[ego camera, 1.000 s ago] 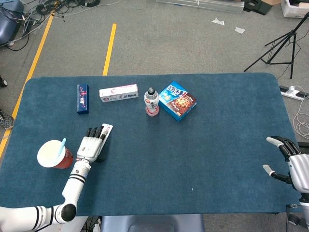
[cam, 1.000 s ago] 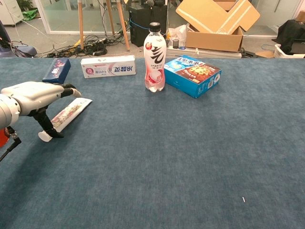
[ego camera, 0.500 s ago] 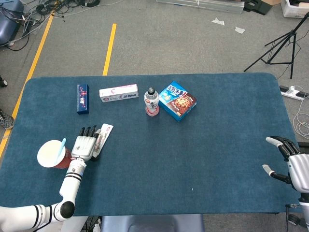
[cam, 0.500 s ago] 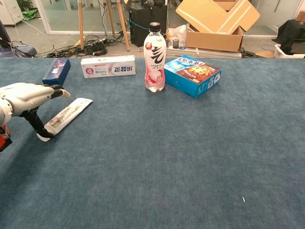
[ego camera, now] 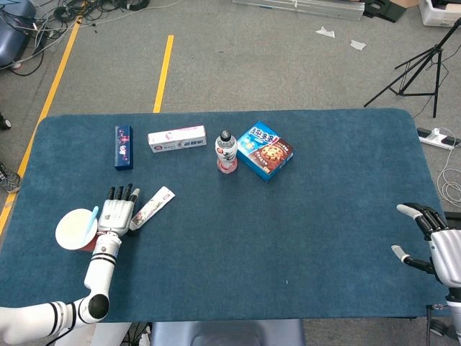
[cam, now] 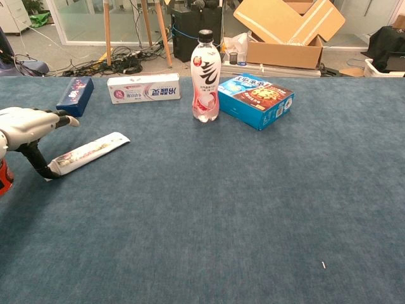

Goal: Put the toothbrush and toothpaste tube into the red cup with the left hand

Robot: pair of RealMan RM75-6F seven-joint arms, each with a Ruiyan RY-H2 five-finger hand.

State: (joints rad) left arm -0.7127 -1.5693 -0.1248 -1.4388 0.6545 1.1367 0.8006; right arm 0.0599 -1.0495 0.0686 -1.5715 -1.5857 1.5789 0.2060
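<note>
The red cup [ego camera: 75, 231] stands near the table's left front edge, with a light blue toothbrush [ego camera: 90, 220] leaning inside it. Only the cup's red edge [cam: 3, 178] shows in the chest view. The white toothpaste tube [ego camera: 153, 206] lies flat on the cloth just right of the cup. My left hand [ego camera: 117, 215] hovers between cup and tube with its fingers spread. In the chest view the left hand [cam: 26, 124] has its dark thumb down at the near end of the tube [cam: 88, 152]. My right hand [ego camera: 432, 236] rests at the far right edge, holding nothing.
Along the back stand a dark blue box [ego camera: 123, 147], a white toothpaste carton [ego camera: 176, 138], a pink drink bottle [ego camera: 226, 152] and a blue cookie box [ego camera: 264, 150]. The blue table cloth [ego camera: 302, 216] stretches bare between the two hands.
My left hand has slid left toward the cup. The tube's near end moved left with it, so the tube now lies more slanted and less covered by the hand.
</note>
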